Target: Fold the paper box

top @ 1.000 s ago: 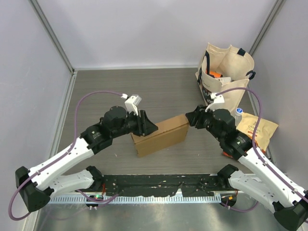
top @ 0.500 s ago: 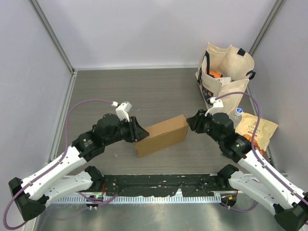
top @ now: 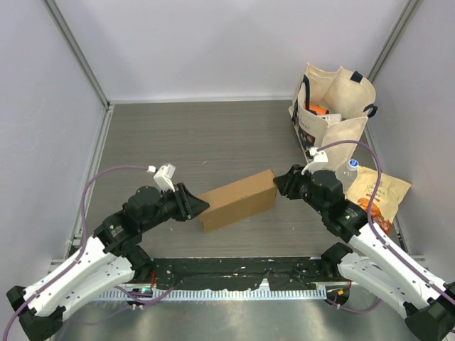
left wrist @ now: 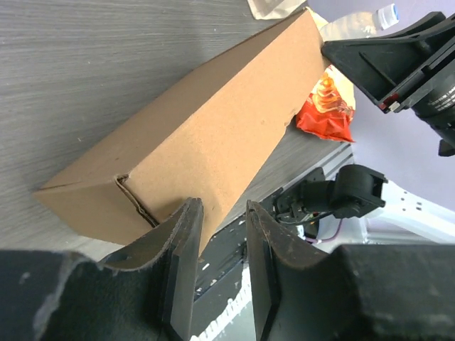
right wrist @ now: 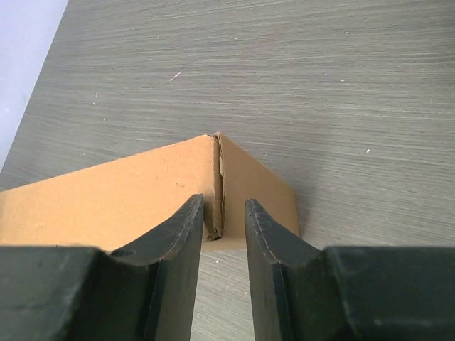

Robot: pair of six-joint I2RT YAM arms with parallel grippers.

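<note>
The paper box [top: 238, 199] lies on the table as a closed brown carton, slanting up to the right between my two arms. My left gripper [top: 203, 204] sits right at its left end, with the fingers a narrow gap apart and nothing between them. The left wrist view shows the box [left wrist: 206, 135] stretching away beyond the left gripper [left wrist: 222, 206]. My right gripper [top: 279, 182] is at the box's right end. In the right wrist view the box's corner seam [right wrist: 219, 177] sits just ahead of the right gripper [right wrist: 222, 202], whose jaws are slightly apart and empty.
A cream tote bag [top: 334, 106] stands at the back right. An orange snack bag [top: 380, 193] and a small bottle [top: 353, 165] lie by the right wall. The black base rail [top: 234, 273] runs along the near edge. Grey walls close in the sides.
My left arm has drawn back to the box's left end, toward the near left. Both grippers' jaws have narrowed. The right gripper stays by the right end and the box has hardly shifted.
</note>
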